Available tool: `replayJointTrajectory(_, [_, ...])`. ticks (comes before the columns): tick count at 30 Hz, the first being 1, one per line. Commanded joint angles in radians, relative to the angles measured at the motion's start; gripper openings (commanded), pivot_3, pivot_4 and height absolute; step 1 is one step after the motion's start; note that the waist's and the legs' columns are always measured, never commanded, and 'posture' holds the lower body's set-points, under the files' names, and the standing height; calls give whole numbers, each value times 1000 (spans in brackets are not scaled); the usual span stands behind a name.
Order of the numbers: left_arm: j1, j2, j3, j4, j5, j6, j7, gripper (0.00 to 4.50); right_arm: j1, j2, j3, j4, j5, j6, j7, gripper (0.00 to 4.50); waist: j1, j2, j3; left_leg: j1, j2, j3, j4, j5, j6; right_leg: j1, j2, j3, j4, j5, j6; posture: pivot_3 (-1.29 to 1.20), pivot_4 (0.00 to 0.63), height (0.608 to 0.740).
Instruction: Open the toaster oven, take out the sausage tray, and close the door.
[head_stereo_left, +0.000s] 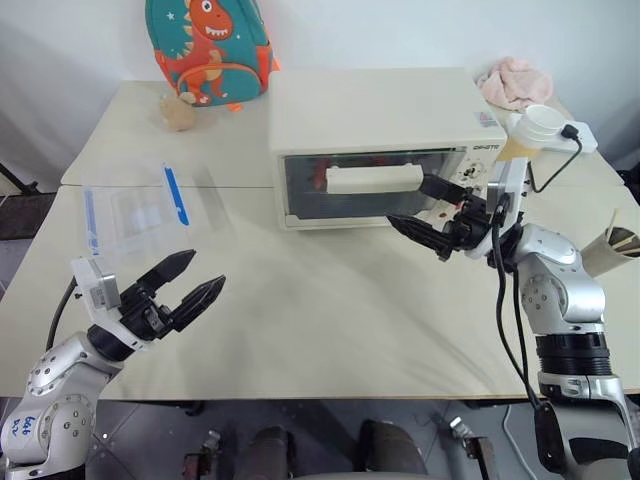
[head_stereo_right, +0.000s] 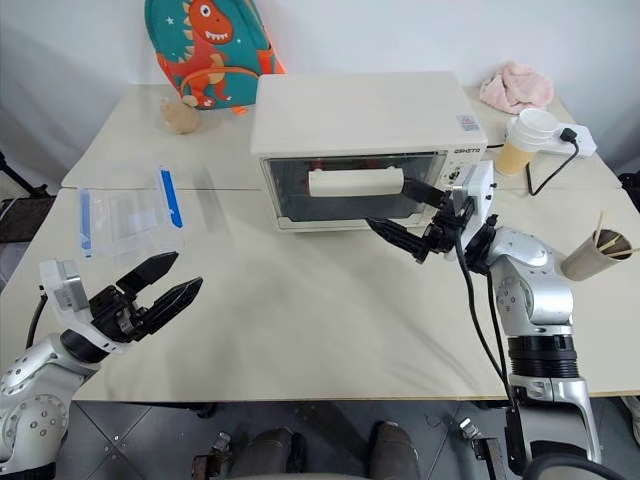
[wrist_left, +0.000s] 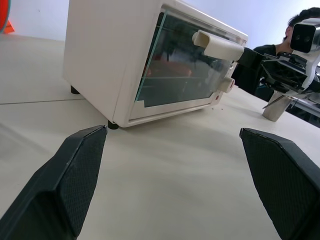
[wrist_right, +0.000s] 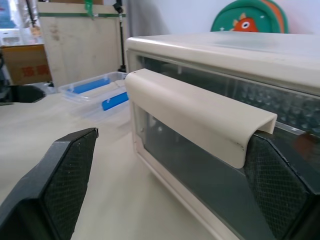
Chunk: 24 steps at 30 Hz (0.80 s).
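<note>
The cream-white toaster oven (head_stereo_left: 370, 105) stands at the back middle of the table. Its glass door (head_stereo_left: 345, 200) is closed, with the bar handle (head_stereo_left: 372, 179) across the front. A red-orange shape (wrist_left: 170, 67) shows dimly behind the glass; the sausage tray itself is hard to make out. My right gripper (head_stereo_left: 408, 202) is open at the handle's right end, one finger level with the bar and the other lower, in front of the glass. In the right wrist view the right finger's tip is tucked behind the handle's near end. Low at the table's front left, my left gripper (head_stereo_left: 205, 271) is open and holds nothing.
A clear plastic box with blue clips (head_stereo_left: 140, 212) lies left of the oven. A dinosaur backpack (head_stereo_left: 208, 50) leans at the back left. A paper cup (head_stereo_left: 535, 128), a plugged-in socket strip (head_stereo_left: 578, 135) and a pink cloth (head_stereo_left: 515, 82) sit right of the oven. A cup with sticks (head_stereo_left: 612, 250) stands at the right edge.
</note>
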Motion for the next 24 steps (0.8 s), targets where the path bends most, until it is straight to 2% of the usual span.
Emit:
replayJointTrajectory(1, [-12,19,12,-15,2,-13,-9,4500,31,-33,16,-99,-7,-60,90,4481,0,0,0,0,0,0,0,0,0,0,0,0,0,0,0,0,150,740])
replayJointTrajectory(9, [-125,56,-26,23,-23,52,3,4500,213,-79,42,-193,-100,-256,199,4481,-2,0,0,0,2,1,0,0,-1,0,3,1,-1,0,0,0,150,740])
replayJointTrajectory(10, [-162,55,-37,41,-30,68,10,4322,228,-73,37,-182,-114,-286,190,4494,0,0,0,1,2,1,0,-1,-1,0,3,2,-1,0,0,0,150,740])
replayJointTrajectory(13, [-305,42,-105,113,16,82,31,3635,242,-50,37,-144,-155,-368,168,4500,4,0,0,1,2,1,1,0,-1,0,3,2,-1,0,0,0,150,740])
replayJointTrajectory(19, [-551,-37,-194,294,90,49,55,1841,222,-30,55,-96,-194,-439,152,4500,4,-1,0,0,2,1,1,0,-2,1,4,1,-1,0,0,0,150,740])
replayJointTrajectory(23, [-649,-68,-245,406,155,22,26,516,211,-27,66,-78,-205,-465,140,4500,-1,-1,0,0,2,1,1,0,-2,0,5,1,-1,0,0,0,150,740])
replayJointTrajectory(24, [-659,-71,-254,420,165,20,16,313,210,-27,69,-76,-206,-468,136,4500,-2,-1,0,0,2,1,0,0,-2,0,5,1,-1,0,0,0,150,740])
